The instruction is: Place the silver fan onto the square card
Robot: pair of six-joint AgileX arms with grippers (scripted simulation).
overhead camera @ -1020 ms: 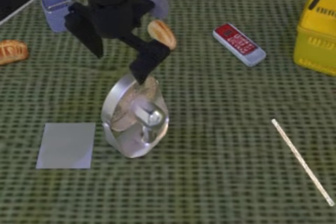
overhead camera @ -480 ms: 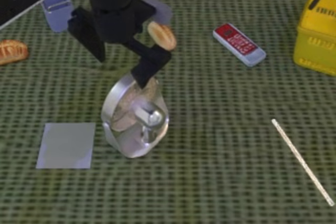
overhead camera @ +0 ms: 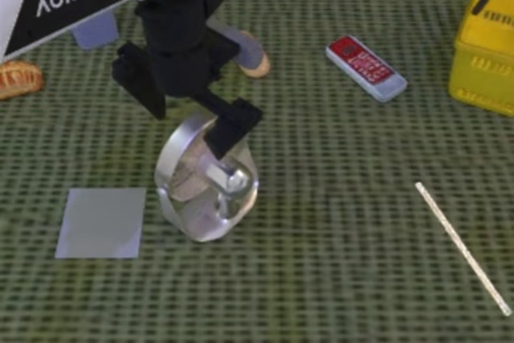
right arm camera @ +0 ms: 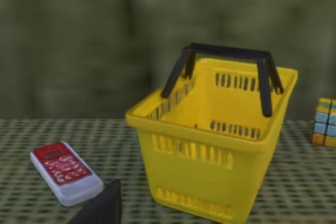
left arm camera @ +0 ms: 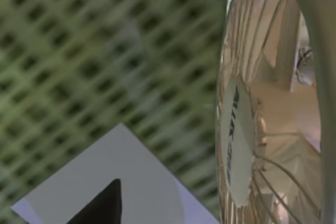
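Note:
The silver fan (overhead camera: 207, 190) stands upright on its rim at the table's middle left, hub facing the front. The square card (overhead camera: 102, 222) lies flat to its left, a small gap apart. My left gripper (overhead camera: 185, 112) is open just above the fan's top. One finger (overhead camera: 230, 128) overlaps the upper rim and the other hangs left of the fan. In the left wrist view the fan (left arm camera: 273, 108) fills one side, with the card (left arm camera: 126, 177) behind a dark fingertip (left arm camera: 102, 208). My right arm is outside the top view; one finger (right arm camera: 102, 208) shows in its wrist view.
A red-and-white phone (overhead camera: 365, 68) and a yellow basket (overhead camera: 486, 38) are at the back right. A thin stick (overhead camera: 462, 247) lies at the front right. A bread roll (overhead camera: 18, 78) is at the left edge. A blue-lilac box (overhead camera: 95, 34) and another roll (overhead camera: 255, 63) are partly hidden by the arm.
My left arm has come forward and down onto the fan. Its finger now overlaps the fan's upper rim, and the arm covers more of the box and roll. The fan has not moved.

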